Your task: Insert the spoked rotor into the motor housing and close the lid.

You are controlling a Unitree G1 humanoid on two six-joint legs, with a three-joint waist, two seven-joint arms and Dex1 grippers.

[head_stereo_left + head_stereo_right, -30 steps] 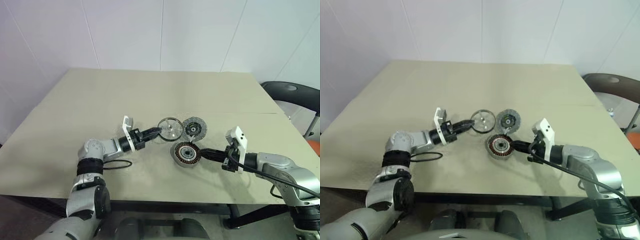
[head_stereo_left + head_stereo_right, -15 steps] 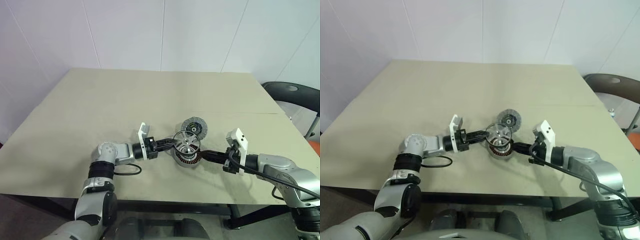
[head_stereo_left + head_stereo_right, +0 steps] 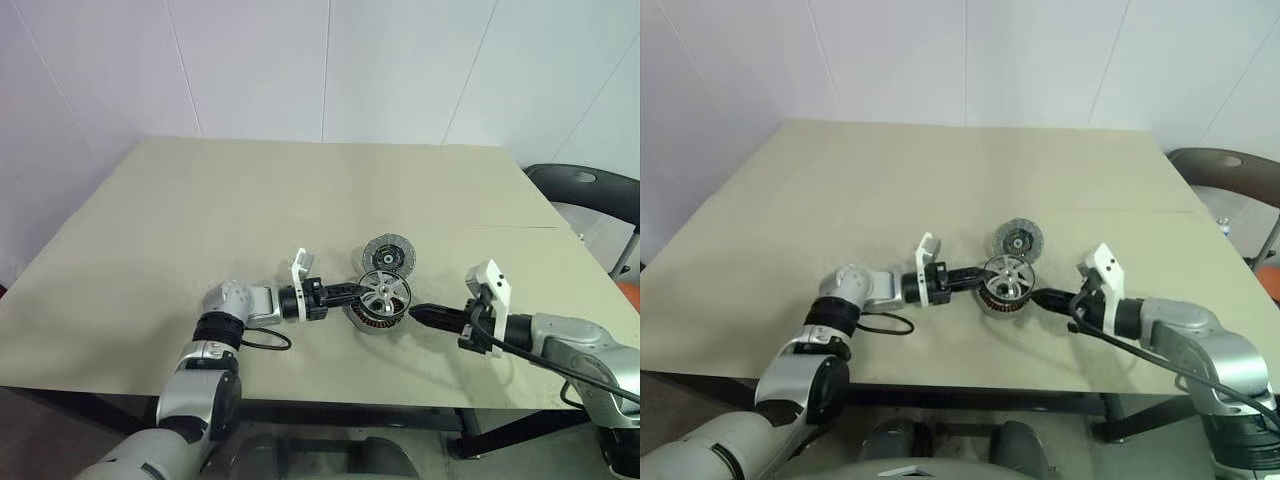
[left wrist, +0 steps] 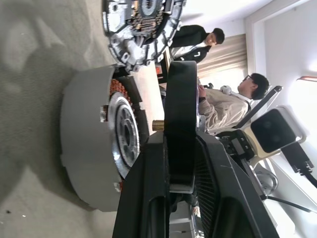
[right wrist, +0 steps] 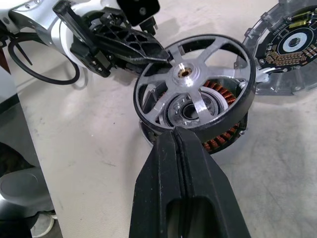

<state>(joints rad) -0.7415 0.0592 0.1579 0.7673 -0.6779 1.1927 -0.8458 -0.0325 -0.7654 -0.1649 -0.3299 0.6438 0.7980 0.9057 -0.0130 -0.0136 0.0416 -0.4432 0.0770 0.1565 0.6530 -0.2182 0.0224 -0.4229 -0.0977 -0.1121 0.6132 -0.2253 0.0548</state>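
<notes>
Right wrist view showed the spoked rotor (image 5: 194,85), silver-spoked and dark-rimmed, mid-frame just above the motor housing (image 5: 225,133), apparently untouching; left jaws pinched its rim, right jaws were closed, empty.

This looks like a robotics lab or test room. A plain beige table (image 3: 200,220) stands against bare white panelled walls (image 3: 250,60), with a dark office chair (image 3: 590,195) at the far right. In the left wrist view, two seated people (image 4: 228,101) watch beside curtains (image 4: 225,52).
</notes>
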